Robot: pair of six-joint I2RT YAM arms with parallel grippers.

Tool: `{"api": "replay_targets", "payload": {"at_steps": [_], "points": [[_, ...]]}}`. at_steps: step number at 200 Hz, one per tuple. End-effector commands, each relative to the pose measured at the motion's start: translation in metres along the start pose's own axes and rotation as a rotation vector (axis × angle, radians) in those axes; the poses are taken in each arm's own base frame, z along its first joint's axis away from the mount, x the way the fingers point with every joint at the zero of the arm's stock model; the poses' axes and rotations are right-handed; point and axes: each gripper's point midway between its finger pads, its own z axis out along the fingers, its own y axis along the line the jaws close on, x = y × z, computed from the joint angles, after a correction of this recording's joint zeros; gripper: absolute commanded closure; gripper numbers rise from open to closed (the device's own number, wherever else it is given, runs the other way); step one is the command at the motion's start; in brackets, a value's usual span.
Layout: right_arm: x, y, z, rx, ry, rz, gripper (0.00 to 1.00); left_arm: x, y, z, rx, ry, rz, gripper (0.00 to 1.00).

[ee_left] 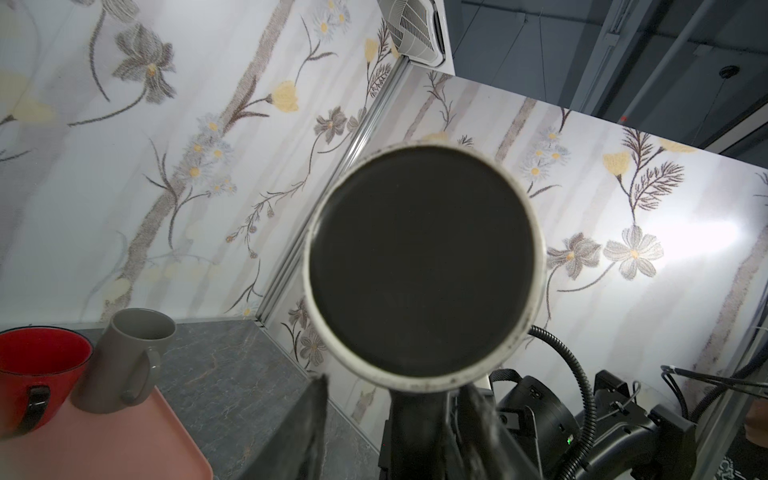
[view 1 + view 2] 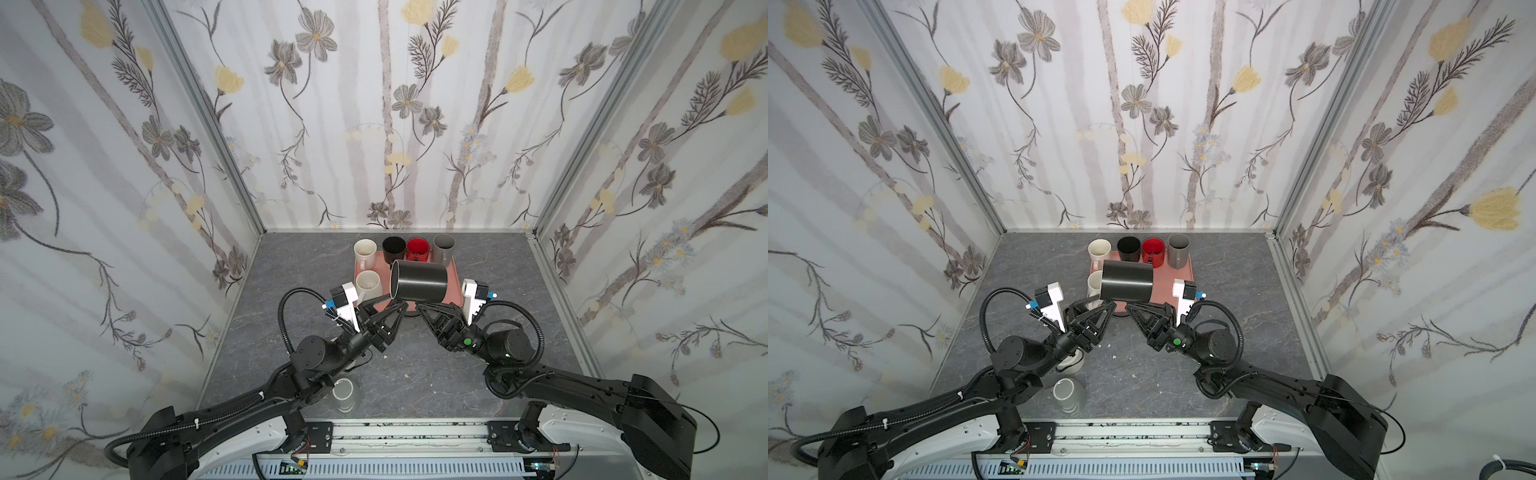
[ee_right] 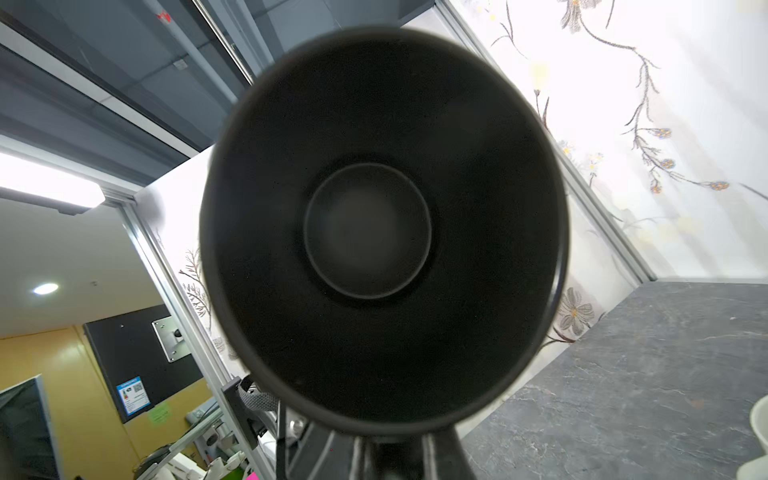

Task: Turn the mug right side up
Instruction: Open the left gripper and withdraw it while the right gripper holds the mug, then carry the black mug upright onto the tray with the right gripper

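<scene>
- A pale cup (image 2: 345, 392) is seen on the grey surface (image 2: 291, 257) at the front left, partly under the left arm.
- A cream mug (image 2: 365, 251) and a second cream mug (image 2: 369, 284) are stood upright at the left side of the pink tray (image 2: 453, 275).
- The left end effector (image 2: 397, 301) is seen with its jaws spread apart just below the base end of the black mug (image 2: 419, 282); nothing is gripped by it.
- The black mug is held in the air on its side above the front of the tray, between the two end effectors. Its base is turned to the left and its opening to the right.
- The right end effector (image 2: 420, 308) is closed on the black mug from underneath, where the handle (image 1: 415, 399) is; the exact contact is hidden by the mug's body.
- A small black mug (image 2: 394, 246), a red mug (image 2: 417, 248) and a grey mug (image 2: 444, 245) are stood upright along the tray's back edge.
</scene>
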Motion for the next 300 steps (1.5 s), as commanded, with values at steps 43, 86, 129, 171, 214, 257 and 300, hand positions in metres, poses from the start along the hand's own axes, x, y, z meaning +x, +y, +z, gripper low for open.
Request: {"api": "replay_targets", "payload": {"at_steps": [43,86,129,171,214,257,300], "points": [[-0.004,-0.087,-0.031,0.588,0.156,-0.204,1.00,-0.009,0.024,-0.030,-0.156,-0.010,0.029,0.00],[0.036,-0.158,-0.041,0.916,0.561,-0.323,1.00,-0.026,0.037,-0.055,-0.278,-0.018,0.085,0.00],[0.061,-0.218,-0.042,1.084,0.827,-0.421,1.00,-0.043,0.038,-0.078,-0.314,-0.071,0.093,0.00],[0.088,-0.261,-0.041,1.139,0.960,-0.450,1.00,-0.050,0.040,-0.090,-0.333,-0.088,0.098,0.00],[0.094,-0.299,-0.052,1.224,1.027,-0.460,1.00,-0.051,0.042,-0.097,-0.345,-0.092,0.101,0.00],[0.099,-0.309,-0.048,1.229,1.049,-0.474,1.00,-0.052,0.042,-0.101,-0.345,-0.099,0.099,0.00],[0.103,-0.315,-0.044,1.233,1.087,-0.483,1.00,-0.053,0.042,-0.102,-0.348,-0.099,0.105,0.00]]}}
